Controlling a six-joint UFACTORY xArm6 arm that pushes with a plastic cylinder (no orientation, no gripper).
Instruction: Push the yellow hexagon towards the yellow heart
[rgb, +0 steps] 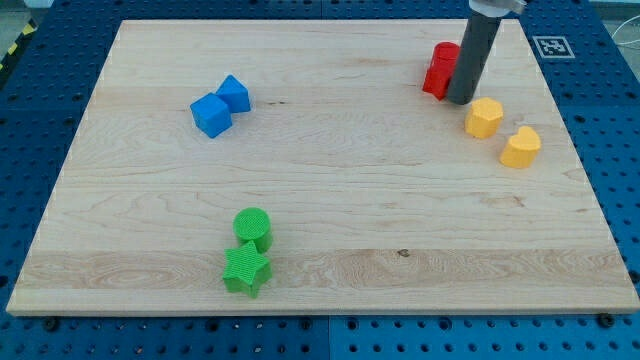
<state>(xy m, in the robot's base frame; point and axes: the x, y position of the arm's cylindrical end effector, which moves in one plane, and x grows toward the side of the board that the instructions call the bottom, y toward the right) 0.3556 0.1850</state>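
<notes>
Nearest the camera, a green star (246, 271) sits on the tabletop (400, 210) with a green cylinder (253, 227) touching it just behind. Farther back on the left, two blue blocks (220, 106) rest against each other; their exact shapes are hard to make out.

All the task's action is at the far right. The yellow hexagon (484, 117) lies close to the yellow heart (520, 147), which is a little nearer and to its right, with a narrow gap between them. My tip (461, 101) rests on the board just left of the hexagon and slightly beyond it, beside it but apparently not yet touching. A red block (439, 69) stands right behind the rod, partly hidden by it.

As for the tool, it is a plain rod with nothing to open or close, and it holds nothing.

I judge the step in hand to be the final approach to contact, since the tip already sits on the side of the hexagon opposite the heart. The next move calls for a short push rightward and toward the camera, along the line through both yellow pieces, kept centred so the hexagon does not slip aside.
</notes>
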